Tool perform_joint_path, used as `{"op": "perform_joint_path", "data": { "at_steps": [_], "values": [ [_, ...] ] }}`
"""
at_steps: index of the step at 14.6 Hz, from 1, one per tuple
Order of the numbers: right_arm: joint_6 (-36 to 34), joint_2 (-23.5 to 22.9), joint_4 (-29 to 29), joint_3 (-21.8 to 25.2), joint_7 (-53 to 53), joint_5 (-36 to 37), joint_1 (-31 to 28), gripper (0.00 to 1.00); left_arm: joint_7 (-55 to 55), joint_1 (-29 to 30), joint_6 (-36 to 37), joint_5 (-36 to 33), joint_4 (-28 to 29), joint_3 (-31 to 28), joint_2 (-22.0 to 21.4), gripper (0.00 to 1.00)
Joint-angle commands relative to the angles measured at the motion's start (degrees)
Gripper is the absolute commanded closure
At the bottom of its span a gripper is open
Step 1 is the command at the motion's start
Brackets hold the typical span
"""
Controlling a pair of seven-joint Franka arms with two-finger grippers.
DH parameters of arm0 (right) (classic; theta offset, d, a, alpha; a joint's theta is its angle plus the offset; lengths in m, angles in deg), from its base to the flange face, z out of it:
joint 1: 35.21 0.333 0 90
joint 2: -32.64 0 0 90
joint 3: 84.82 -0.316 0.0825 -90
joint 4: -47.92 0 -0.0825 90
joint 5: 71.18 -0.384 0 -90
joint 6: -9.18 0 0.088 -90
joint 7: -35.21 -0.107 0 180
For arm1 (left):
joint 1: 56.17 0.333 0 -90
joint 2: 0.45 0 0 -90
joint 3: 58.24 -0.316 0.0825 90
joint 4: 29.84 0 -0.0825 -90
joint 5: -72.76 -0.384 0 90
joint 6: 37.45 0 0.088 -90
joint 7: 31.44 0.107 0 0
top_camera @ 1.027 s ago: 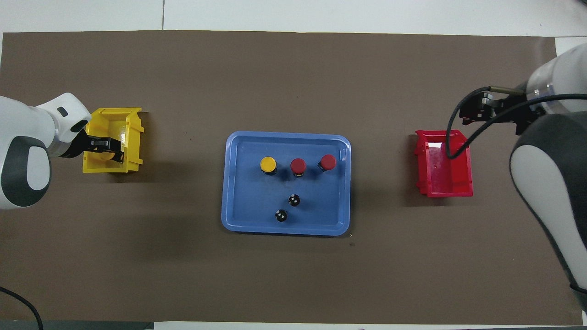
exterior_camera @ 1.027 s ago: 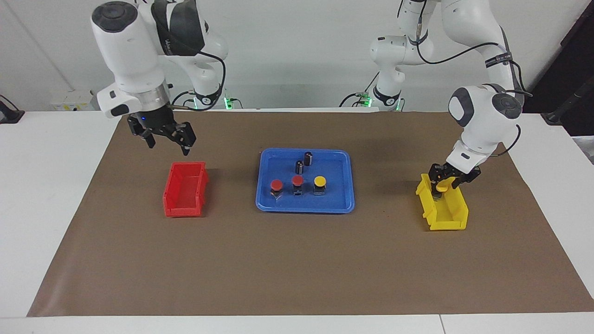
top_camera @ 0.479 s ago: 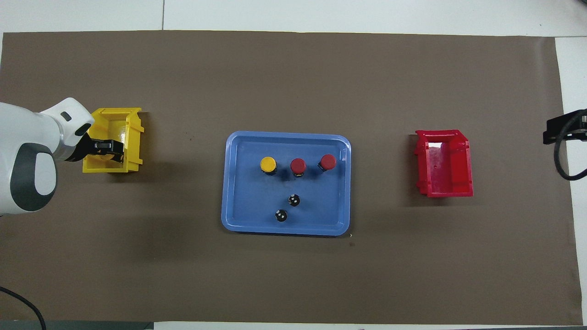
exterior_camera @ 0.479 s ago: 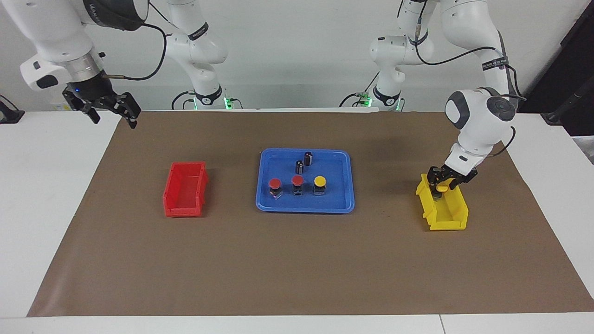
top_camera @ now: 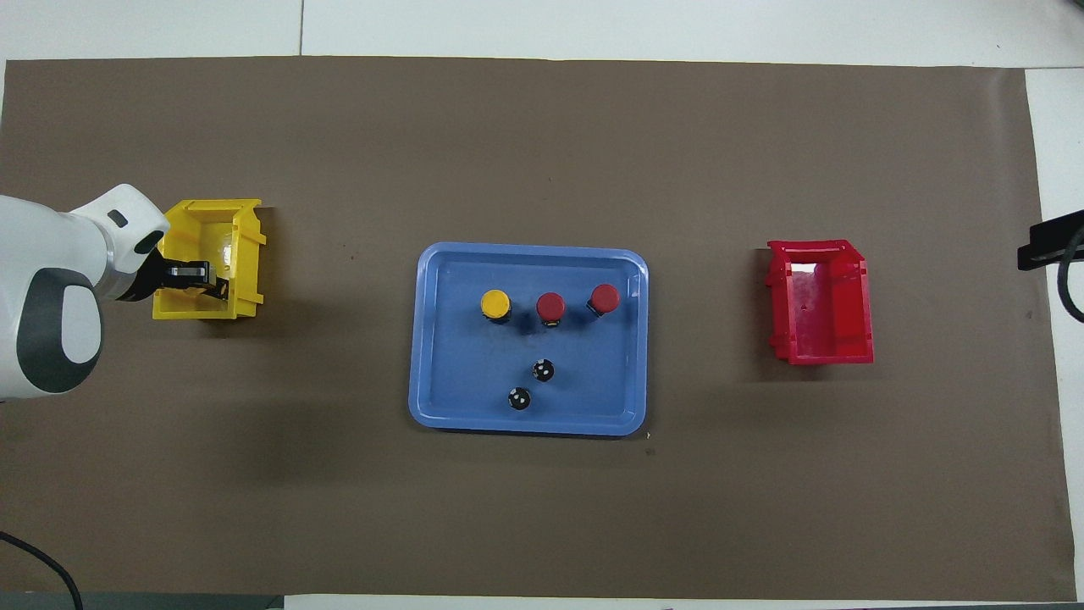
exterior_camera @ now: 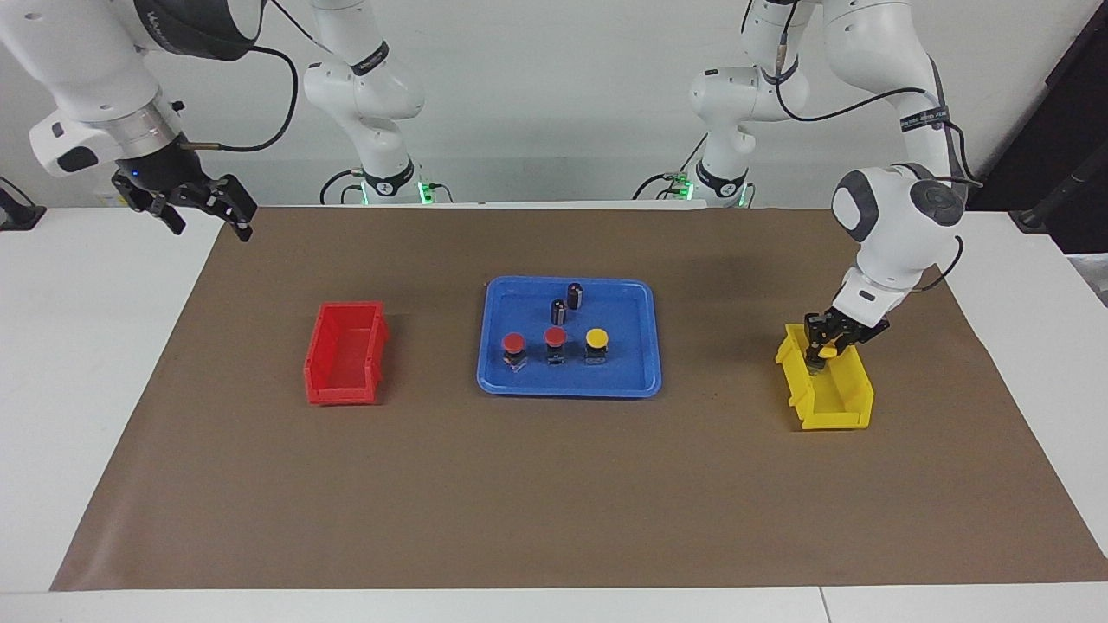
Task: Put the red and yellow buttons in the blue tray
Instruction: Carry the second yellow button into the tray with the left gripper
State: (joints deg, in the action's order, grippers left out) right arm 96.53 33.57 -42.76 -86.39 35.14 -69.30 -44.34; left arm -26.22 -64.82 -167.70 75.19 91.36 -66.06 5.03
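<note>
Desk (exterior_camera: 554, 484): covered by a brown mat, and everything that matters sits on it, well below the raised right gripper and level with the lowered left one.
Blue tray (exterior_camera: 640, 381): mid-desk, well apart from both sets of jaws and roughly between them.
Red bin (exterior_camera: 344, 350): looks empty, nearer the right gripper than the tray is, though nothing hangs over it.
Yellow bin (exterior_camera: 835, 402): directly under the left gripper, which dips into the end toward the robots.
Right gripper (exterior_camera: 203, 212): up in the air over the mat's edge at its own end; jaws spread wide and empty. This arm seems to be waiting.
Left gripper (exterior_camera: 822, 350): down in the yellow bin, jaws clamped on the last yellow button (exterior_camera: 827, 350), whose cap shows between the fingers.
Buttons already home: two red buttons (exterior_camera: 514, 344) and one yellow button (exterior_camera: 596, 337) stand in a row in the tray, well away from either set of jaws.
Dark cylinders (exterior_camera: 575, 295): two of them in the tray too, uncapped, not part of the count.
Progress: three of four delivered by my reckoning; what remains is lifting the gripped one out, carrying it across to the tray and letting go.
</note>
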Motion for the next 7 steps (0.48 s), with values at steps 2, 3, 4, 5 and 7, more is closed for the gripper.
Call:
{"op": "perform_joint_path", "data": {
  "at_steps": [2,3,4,5,7],
  "values": [
    [-0.8,0.2,0.0,0.1,0.8,-1.0,-0.2,0.0,-6.1,-3.3,22.1,0.6,-19.4,0.7,0.1,0.98],
    [-0.8,0.2,0.1,0.1,0.8,-0.9,-0.2,0.0,-11.2,-7.0,24.8,0.3,-22.6,0.6,0.3,0.98],
    [-0.8,0.2,0.1,0.1,0.9,-0.5,-0.2,0.0,-19.1,-11.3,24.4,0.2,-22.8,0.7,0.3,0.98],
    [-0.8,0.2,0.1,0.1,0.9,-0.2,-0.2,0.0,-26.0,-15.8,21.8,0.2,-20.5,0.7,-0.1,0.98],
    [-0.8,0.2,0.2,0.2,0.8,0.1,-0.3,0.0,-34.2,-22.8,15.2,0.2,-13.6,0.9,-2.0,0.98]
  ]
}}
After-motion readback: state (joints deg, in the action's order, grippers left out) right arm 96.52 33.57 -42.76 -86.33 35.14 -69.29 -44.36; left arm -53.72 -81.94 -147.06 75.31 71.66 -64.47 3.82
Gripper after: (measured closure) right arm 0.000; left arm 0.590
